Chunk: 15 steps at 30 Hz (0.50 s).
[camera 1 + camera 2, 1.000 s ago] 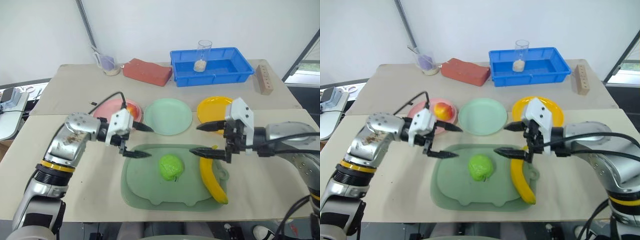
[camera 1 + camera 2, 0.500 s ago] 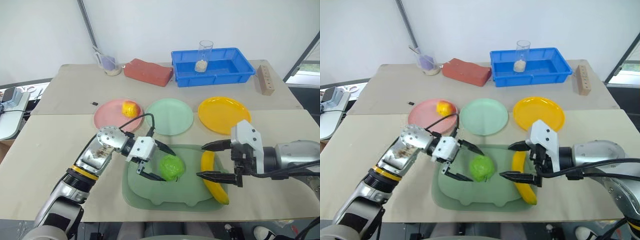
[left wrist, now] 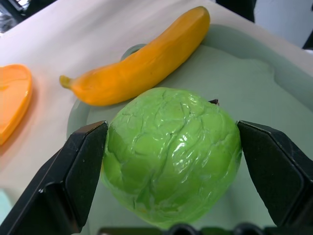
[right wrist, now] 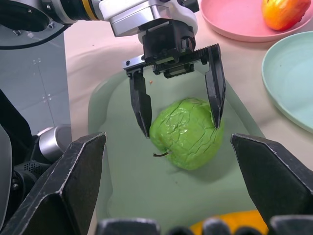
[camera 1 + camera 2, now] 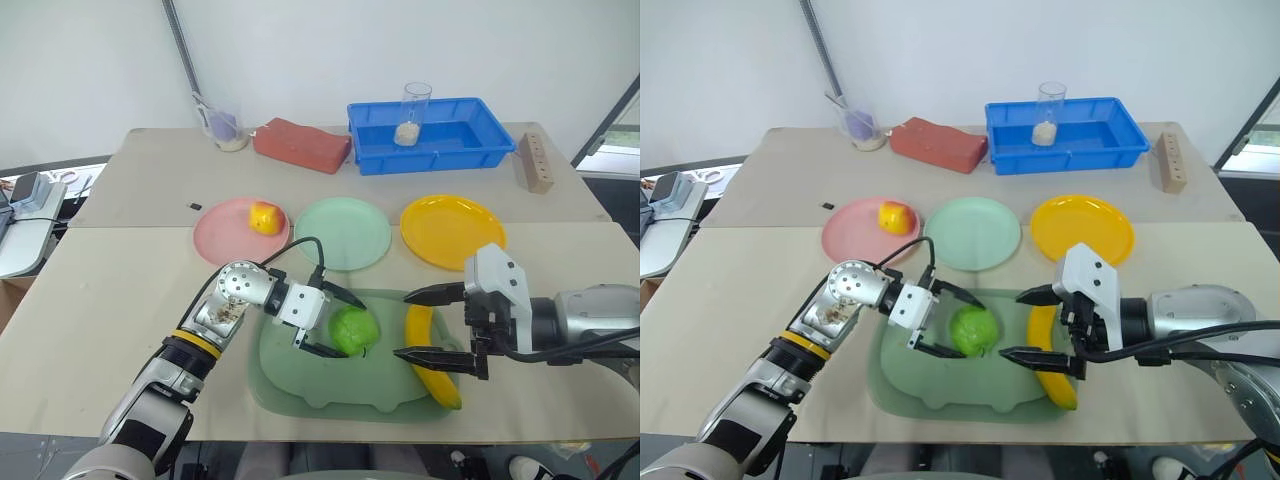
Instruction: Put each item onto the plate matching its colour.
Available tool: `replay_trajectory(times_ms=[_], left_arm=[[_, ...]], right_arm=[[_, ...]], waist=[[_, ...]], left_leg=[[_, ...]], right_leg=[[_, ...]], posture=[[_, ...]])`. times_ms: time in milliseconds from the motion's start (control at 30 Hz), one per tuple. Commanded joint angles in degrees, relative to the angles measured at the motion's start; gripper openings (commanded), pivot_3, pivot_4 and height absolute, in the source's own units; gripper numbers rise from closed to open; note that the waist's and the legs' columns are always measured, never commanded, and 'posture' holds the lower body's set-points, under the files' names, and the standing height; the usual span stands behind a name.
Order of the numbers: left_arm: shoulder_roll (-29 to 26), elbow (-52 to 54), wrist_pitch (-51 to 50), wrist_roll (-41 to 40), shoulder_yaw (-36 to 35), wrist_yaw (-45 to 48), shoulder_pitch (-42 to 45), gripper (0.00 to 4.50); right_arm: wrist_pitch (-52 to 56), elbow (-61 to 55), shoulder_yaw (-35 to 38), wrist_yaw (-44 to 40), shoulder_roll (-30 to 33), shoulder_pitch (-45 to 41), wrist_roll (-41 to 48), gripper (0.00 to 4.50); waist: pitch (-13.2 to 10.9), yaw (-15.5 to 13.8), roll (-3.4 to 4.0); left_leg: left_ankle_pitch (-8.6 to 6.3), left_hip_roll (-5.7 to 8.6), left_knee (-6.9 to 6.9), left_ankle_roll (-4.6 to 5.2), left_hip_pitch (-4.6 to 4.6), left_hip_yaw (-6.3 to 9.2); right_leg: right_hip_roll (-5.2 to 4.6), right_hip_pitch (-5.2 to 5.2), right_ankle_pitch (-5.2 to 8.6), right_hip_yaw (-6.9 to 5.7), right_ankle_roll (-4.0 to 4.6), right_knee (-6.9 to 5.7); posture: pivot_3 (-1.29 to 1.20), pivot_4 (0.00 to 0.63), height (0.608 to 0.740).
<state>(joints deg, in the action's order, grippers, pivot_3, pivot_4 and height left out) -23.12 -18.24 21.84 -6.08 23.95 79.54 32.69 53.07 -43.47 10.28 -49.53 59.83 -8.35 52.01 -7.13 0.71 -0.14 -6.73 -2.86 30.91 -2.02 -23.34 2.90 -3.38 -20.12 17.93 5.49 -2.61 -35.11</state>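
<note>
The wrinkled green apple [image 5: 358, 328] rests on the large green tray [image 5: 300, 385]. My left gripper [image 5: 350, 332] is just starting to close on it, with a black finger [image 3: 78, 171] on each side. The yellow banana [image 5: 432, 360] lies along the tray's right side. Above it my right gripper [image 5: 400, 325] is open and holds nothing. A red-and-yellow apple [image 5: 264, 216] sits on the pink plate [image 5: 220, 238]. Behind the tray, the mint green plate [image 5: 343, 232] and the orange-yellow plate [image 5: 450, 230] are bare.
At the back of the table stand a blue bin [image 5: 470, 140] holding a clear glass [image 5: 413, 112], a red brick [image 5: 300, 145], a small cup [image 5: 225, 130] and a wooden block [image 5: 538, 162].
My left gripper swung right and down from near the pink plate to the tray, then began to close around the green apple. My right gripper drew back a little and stayed open.
</note>
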Motion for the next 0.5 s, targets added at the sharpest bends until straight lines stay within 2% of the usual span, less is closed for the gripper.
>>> replay_trajectory(times_ms=[33,100,267,400,500], left_arm=[[-0.20,-1.67,0.37,2.07,0.32,-1.21,0.48,3.17],[-0.43,-1.77,0.15,1.86,0.01,-1.36,0.74,2.92],[-2.19,-0.37,-2.49,-0.32,-1.93,-0.52,1.40,2.88],[-5.80,1.24,-11.56,-5.77,-6.46,1.17,4.48,2.88],[-8.23,-3.90,-17.58,-7.46,-10.02,1.56,9.72,2.88]], right_arm=[[-0.95,-0.35,0.57,0.14,0.43,-1.59,0.18,4.50],[-1.05,0.03,0.19,0.07,0.33,-2.10,0.00,4.50],[-1.07,0.79,-0.59,-0.17,0.14,-3.34,-0.21,4.50],[-0.83,1.89,-0.37,0.05,0.08,-4.94,0.16,4.50],[-0.39,3.46,-0.31,0.59,-0.38,-7.44,0.79,4.50]], waist=[[0.00,0.01,0.00],[0.00,0.03,0.00],[0.00,0.15,0.01],[0.00,0.77,0.01],[-0.01,1.08,0.00]], left_leg=[[0.00,0.00,0.00,0.00,-0.02,0.00],[0.00,0.01,0.01,0.00,-0.01,-0.01],[0.00,0.01,0.01,0.00,-0.01,0.00],[0.01,-0.01,-0.01,0.01,0.01,0.06],[0.01,-0.01,-0.04,0.02,0.03,0.11]], right_leg=[[-0.01,0.00,0.00,0.00,0.00,0.01],[-0.01,0.00,0.00,0.00,0.00,0.00],[0.00,0.00,0.00,-0.01,-0.01,-0.02],[0.05,-0.07,-0.01,-0.01,-0.02,-0.13],[0.08,-0.12,-0.02,-0.03,-0.02,-0.24]], posture=[[0.00,0.150,0.740],[0.00,0.150,0.740],[0.00,0.150,0.740],[0.00,0.150,0.740],[0.00,0.150,0.740]])
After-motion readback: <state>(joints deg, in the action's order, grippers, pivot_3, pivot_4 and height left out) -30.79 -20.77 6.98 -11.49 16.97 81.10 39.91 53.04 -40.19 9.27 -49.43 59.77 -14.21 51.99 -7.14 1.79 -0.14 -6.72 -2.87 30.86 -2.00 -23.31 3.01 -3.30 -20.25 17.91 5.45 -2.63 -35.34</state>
